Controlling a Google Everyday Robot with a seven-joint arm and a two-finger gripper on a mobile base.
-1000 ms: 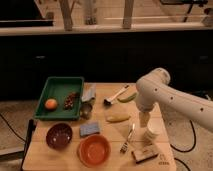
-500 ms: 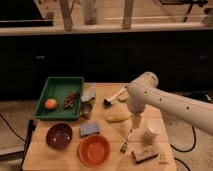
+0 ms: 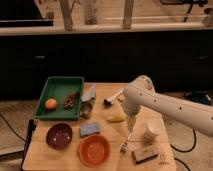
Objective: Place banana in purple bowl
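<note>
Banana (image 3: 116, 118): lies flat mid-table (image 3: 47, 159), same spot as 1 s ago, not lifted.
Pincer (image 3: 131, 122): has swung left w/ the arm; now hangs just beside banana, at its 3 o'clock, pointing down. Apart or together: can't tell.
Purple bowl (image 3: 59, 136): at banana's 8 o'clock, well apart, nothing seen in it.
In btw: blue sponge (image 3: 90, 129) on the line banana–bowl; orange bowl (image 3: 94, 149) at banana's 7 o'clock.
Meaning: approach looks nearly done; grasp not yet made, carry to bowl all still ahead.
</note>
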